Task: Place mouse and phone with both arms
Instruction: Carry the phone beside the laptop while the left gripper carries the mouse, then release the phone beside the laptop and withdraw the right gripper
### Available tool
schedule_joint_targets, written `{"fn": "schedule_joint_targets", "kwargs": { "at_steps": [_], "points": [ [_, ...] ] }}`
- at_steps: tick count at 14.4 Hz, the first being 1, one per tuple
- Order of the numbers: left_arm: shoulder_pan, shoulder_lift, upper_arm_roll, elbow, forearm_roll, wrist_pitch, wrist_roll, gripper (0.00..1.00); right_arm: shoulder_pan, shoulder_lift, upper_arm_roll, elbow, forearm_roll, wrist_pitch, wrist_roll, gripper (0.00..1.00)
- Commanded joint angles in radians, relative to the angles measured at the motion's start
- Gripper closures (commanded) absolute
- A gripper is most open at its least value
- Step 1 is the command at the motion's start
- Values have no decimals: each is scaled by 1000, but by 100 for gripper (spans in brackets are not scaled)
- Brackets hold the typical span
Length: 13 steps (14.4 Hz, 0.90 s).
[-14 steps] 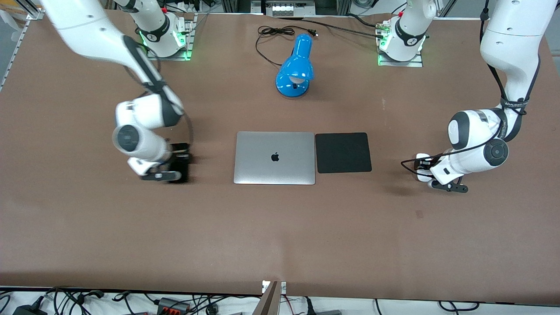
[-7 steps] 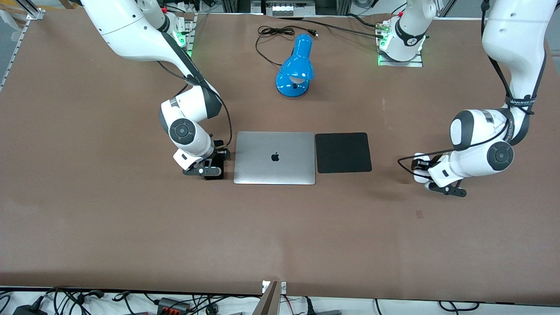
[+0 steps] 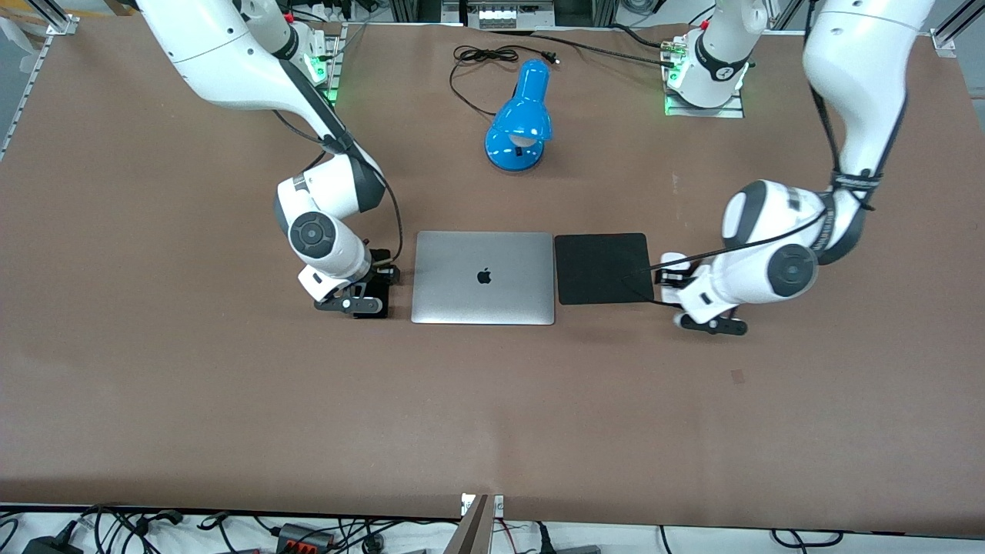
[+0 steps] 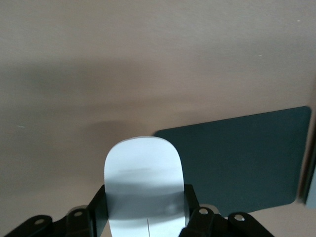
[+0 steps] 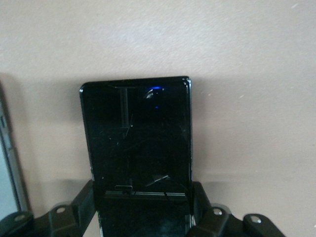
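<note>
My right gripper (image 3: 362, 291) is shut on the black phone (image 3: 377, 296) and holds it low over the table, right beside the laptop's edge at the right arm's end. In the right wrist view the phone (image 5: 136, 133) sits between the fingers of the right gripper (image 5: 143, 207). My left gripper (image 3: 677, 283) is shut on the white mouse (image 3: 671, 261), raised at the edge of the black mouse pad (image 3: 604, 268). In the left wrist view the mouse (image 4: 143, 173) is clamped in the left gripper (image 4: 144, 217), with the pad (image 4: 242, 158) beside it.
A closed silver laptop (image 3: 483, 277) lies mid-table, touching the mouse pad. A blue desk lamp (image 3: 519, 123) with a black cable (image 3: 481, 58) lies farther from the front camera. The laptop's edge (image 5: 7, 163) shows in the right wrist view.
The right arm carried the phone across to the laptop's side, then nearly stopped. The left arm moved the mouse toward the mouse pad, reaching its edge.
</note>
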Motion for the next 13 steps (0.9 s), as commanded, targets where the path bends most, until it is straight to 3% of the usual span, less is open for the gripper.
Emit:
{"fn": "schedule_joint_targets", "kwargs": {
  "at_steps": [1, 2, 3, 4, 9, 13],
  "points": [
    [-88, 7, -4, -25, 17, 69, -138, 73, -15, 85, -6, 26, -3, 72, 32, 80],
    [-123, 12, -2, -42, 18, 117, -189, 73, -14, 91, -6, 26, -3, 87, 59, 79],
    [-154, 16, 1, -61, 18, 170, -236, 73, -12, 99, -6, 26, -3, 96, 78, 65],
    [-168, 24, 2, -67, 18, 197, -258, 73, -15, 101, -6, 26, -4, 104, 82, 1],
    [-194, 68, 4, -73, 34, 258, -319, 73, -47, 40, -6, 101, -1, 57, 72, 0],
    [-210, 82, 7, -78, 58, 260, -329, 72, -98, -45, -6, 243, -1, -212, 64, 0]
  ]
}}
